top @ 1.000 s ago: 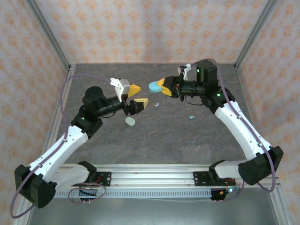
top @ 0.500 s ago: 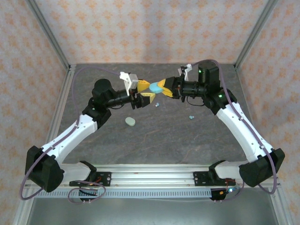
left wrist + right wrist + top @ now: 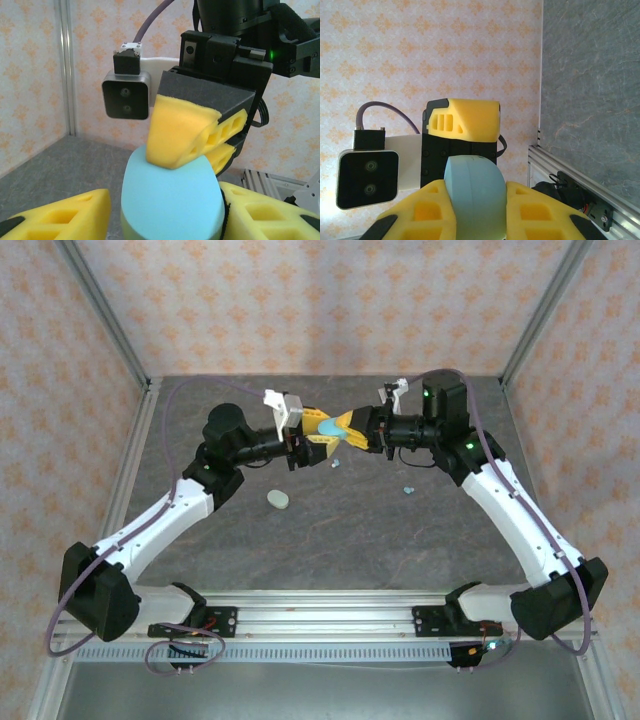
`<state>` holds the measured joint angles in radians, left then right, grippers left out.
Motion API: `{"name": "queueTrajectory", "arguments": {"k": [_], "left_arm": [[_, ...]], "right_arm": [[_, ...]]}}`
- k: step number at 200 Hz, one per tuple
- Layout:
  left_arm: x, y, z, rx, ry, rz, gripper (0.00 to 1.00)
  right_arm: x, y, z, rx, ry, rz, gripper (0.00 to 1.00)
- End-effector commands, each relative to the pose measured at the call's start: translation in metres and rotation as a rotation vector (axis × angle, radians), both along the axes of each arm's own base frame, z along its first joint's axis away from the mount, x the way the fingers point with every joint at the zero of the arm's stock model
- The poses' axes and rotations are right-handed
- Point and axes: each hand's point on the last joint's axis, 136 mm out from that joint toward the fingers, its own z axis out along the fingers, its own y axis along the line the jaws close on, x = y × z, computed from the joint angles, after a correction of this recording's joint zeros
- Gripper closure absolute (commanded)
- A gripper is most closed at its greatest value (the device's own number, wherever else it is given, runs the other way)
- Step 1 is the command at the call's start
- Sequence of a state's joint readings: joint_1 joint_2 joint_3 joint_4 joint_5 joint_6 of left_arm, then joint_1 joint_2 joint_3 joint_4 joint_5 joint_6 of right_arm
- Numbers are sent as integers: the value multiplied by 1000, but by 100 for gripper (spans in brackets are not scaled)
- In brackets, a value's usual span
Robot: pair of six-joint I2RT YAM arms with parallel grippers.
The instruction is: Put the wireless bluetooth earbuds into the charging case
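Right gripper (image 3: pixel 352 428) is clamped on a teal-blue oval case (image 3: pixel 334 426), with one yellow finger (image 3: pixel 182 132) pressed on the upper broad face and the other under it. The case's long axis runs straight out from these fingertips toward the left gripper (image 3: pixel 318 430), rounded end leading. Its seam shows edge-on between the fingers in the right wrist view.

Left gripper meets it head-on above the table (image 3: pixel 350 540), jaws part-way apart and astride the case's narrow sides. In the left wrist view, the finger on the right (image 3: pixel 270 215) lies against the rim, while the finger on the left (image 3: pixel 65 217) stands a sliver clear, so this gripper has no visible hold on it.

Two earbuds lie loose on the table, apart from both grippers. The nearer earbud (image 3: pixel 335 462) is just to the base side of the meeting fingertips. The teal earbud (image 3: pixel 408 488) is further toward the bases, under the right wrist. Both are too small to tell which way they point.

A pale mint oval case (image 3: pixel 278 499) rests flat on the base side of the left gripper.
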<state>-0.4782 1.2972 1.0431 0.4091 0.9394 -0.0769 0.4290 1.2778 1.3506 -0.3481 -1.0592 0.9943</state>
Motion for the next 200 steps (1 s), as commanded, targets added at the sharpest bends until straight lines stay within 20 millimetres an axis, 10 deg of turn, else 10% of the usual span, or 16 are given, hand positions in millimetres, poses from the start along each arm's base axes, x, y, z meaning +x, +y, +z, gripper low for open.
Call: {"name": "queueTrajectory", "arguments": {"k": [1, 147, 200], "left_arm": [[-3, -4, 20, -25, -72, -18, 45], [-7, -8, 14, -2, -74, -31, 45], [-9, -9, 24, -18, -87, -43, 62]], "right_arm": [[-11, 1, 14, 41, -37, 36, 93], [-6, 1, 24, 84, -42, 12, 94], [-6, 2, 18, 88, -25, 18, 94]]}}
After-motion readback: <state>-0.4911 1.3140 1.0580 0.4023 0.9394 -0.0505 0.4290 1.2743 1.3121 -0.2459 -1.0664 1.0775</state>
